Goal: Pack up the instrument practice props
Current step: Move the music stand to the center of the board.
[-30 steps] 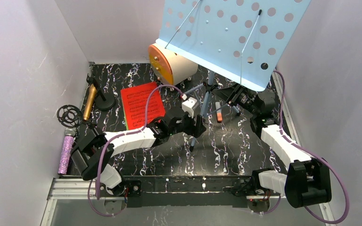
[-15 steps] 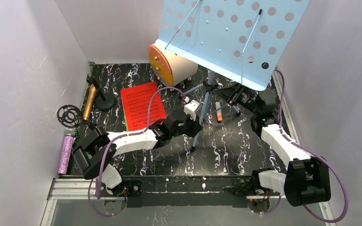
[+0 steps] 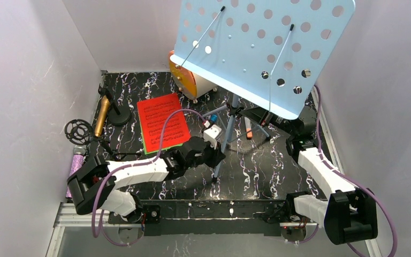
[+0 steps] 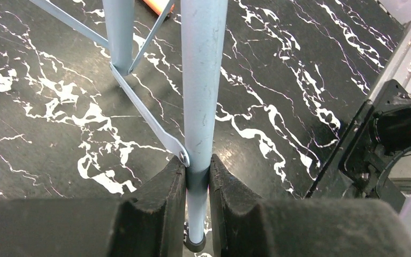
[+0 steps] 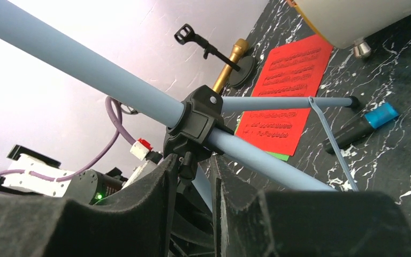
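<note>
Item: blue stand (image 3: 257,48), upper right of the overhead frame; my left gripper (image 4: 197,176) is clamped on one leg (image 4: 200,80) near its foot, and my right gripper (image 5: 195,171) reaches, part open, for the black hub (image 5: 195,120) from the side (probably to steady it while the legs fold for packing).

Open room over the near black tabletop (image 3: 257,176); sheet-music tripod (image 3: 257,48) legs and overhanging desk across centre-right.

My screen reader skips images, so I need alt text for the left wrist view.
The left pincer is shut on a pale-blue tripod leg just above its black rubber foot. Behind it, a second leg and a thin brace stand over the black marbled tabletop.
</note>
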You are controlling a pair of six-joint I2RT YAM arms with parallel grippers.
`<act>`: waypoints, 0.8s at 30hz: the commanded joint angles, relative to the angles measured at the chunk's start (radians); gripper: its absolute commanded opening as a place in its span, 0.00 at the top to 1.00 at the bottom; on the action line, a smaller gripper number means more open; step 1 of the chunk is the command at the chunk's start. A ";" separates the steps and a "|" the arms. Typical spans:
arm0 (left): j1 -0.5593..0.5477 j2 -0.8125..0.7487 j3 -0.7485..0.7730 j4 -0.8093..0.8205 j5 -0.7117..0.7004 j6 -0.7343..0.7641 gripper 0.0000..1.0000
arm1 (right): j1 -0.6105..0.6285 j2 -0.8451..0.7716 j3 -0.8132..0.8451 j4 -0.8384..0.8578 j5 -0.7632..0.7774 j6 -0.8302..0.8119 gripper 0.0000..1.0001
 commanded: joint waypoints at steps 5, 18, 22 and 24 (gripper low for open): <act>-0.029 -0.090 -0.004 -0.058 0.025 -0.035 0.70 | -0.002 -0.053 -0.046 0.034 -0.085 0.026 0.64; 0.176 -0.183 0.112 0.036 0.226 0.020 0.38 | 0.014 -0.053 -0.028 0.037 -0.102 0.023 0.63; 0.263 -0.154 0.129 0.174 0.320 0.025 0.36 | 0.018 -0.045 -0.016 0.041 -0.105 0.023 0.63; 0.281 -0.122 0.165 0.217 0.364 0.032 0.35 | 0.021 -0.039 -0.008 0.042 -0.110 0.023 0.63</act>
